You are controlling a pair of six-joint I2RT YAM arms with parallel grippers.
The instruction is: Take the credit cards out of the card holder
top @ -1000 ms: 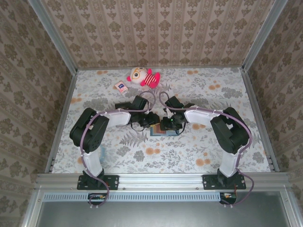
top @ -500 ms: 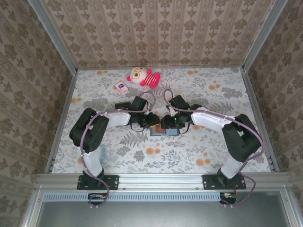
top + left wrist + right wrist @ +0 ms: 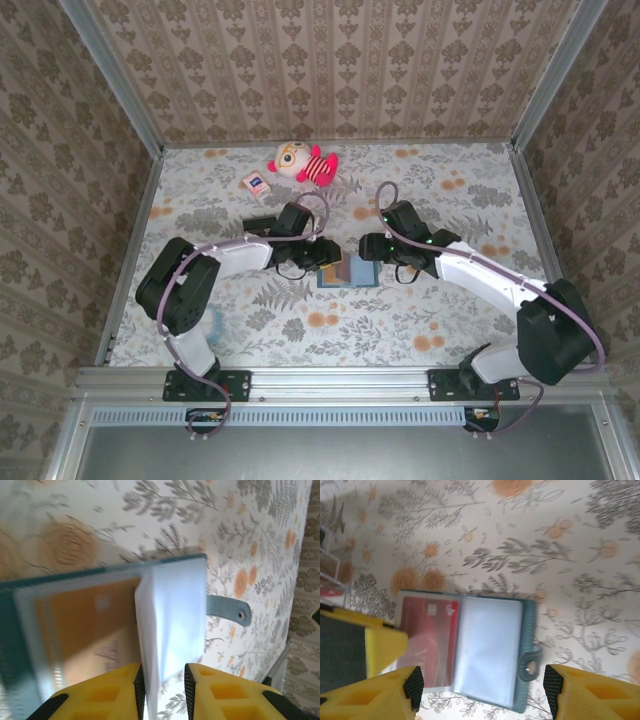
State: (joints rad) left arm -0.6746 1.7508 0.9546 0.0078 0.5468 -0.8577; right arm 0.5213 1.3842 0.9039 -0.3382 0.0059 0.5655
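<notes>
The card holder lies open on the table, with the red card and orange card in its pockets. The left end effector is part open around a clear sleeve and should hold it steady. The right end effector, jaws wide above the card holder, should close on the red card's edge and slide it out flat.

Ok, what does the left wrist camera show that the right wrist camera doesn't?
Left wrist view: a flat tan-orange card sits in a pocket, and the left jaws are part open around a clear plastic sleeve. Right wrist view: a flat red card lies under a clear pocket, with the right jaws spread wide above, gripping nothing. Both: the open teal-blue folding card holder on the floral-patterned table, with its teal strap and metal snap.
</notes>
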